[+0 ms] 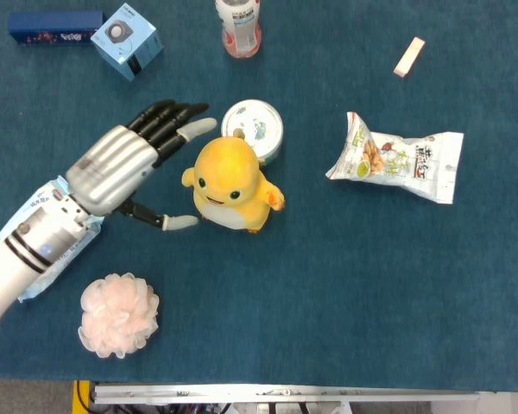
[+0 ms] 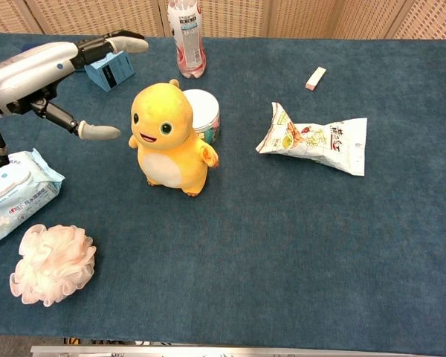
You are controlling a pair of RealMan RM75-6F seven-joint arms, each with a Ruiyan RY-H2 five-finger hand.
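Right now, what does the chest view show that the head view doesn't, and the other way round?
Only the chest view shows the woven beige wall panels behind the table. Only the head view shows the round white tin's lid from above. Both show the open left hand beside the toy, not touching it, the blue wet-wipes pack, the pink bath pouf and the snack bag.
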